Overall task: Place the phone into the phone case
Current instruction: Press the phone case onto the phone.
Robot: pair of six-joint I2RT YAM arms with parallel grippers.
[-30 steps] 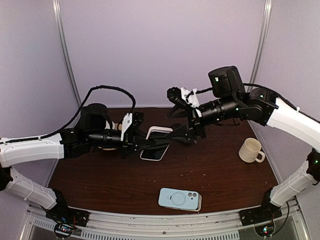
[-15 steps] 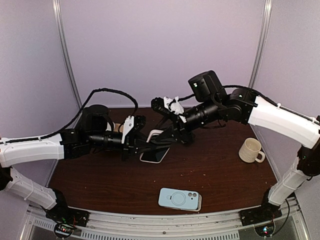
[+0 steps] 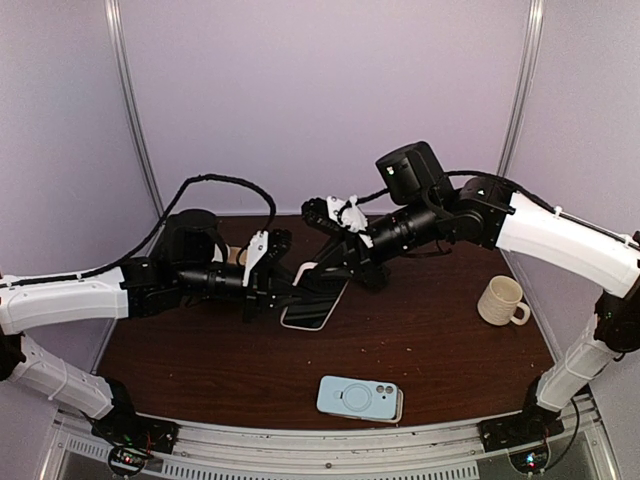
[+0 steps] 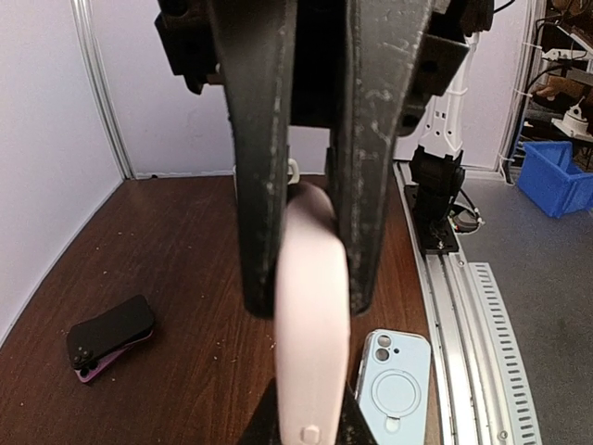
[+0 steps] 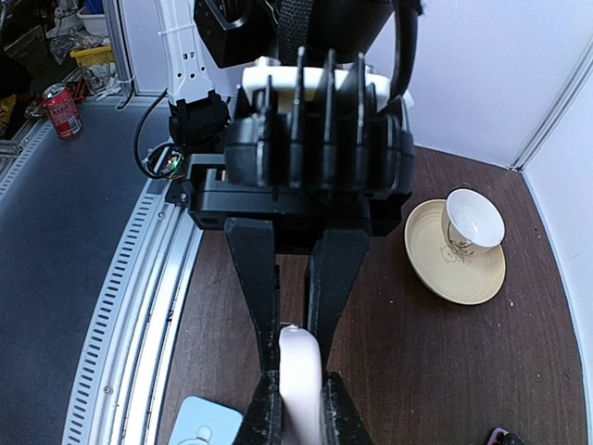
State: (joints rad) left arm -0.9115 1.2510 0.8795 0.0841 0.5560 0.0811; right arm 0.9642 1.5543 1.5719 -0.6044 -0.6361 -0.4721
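Observation:
The pale pink phone case [image 3: 303, 268] is held edge-on above the table between both grippers. My left gripper [image 3: 285, 288] is shut on one end of it [image 4: 310, 306], and the right gripper [image 3: 345, 272] is shut on the other end [image 5: 301, 357]. In the right wrist view my own fingers [image 5: 267, 408] press the case's two sides, with the left gripper's fingers [image 5: 252, 269] coming in from above. The dark face with a light rim in the top view is the held case itself.
A phone in a light blue case [image 3: 360, 397] lies near the front edge. A cream mug [image 3: 500, 300] stands at the right. A cup on a saucer [image 5: 463, 241] sits at the back left. A black phone or case [image 4: 109, 336] lies further off.
The right gripper swung left and down to the pink case and closed on its free end. The left gripper kept its hold and barely moved.

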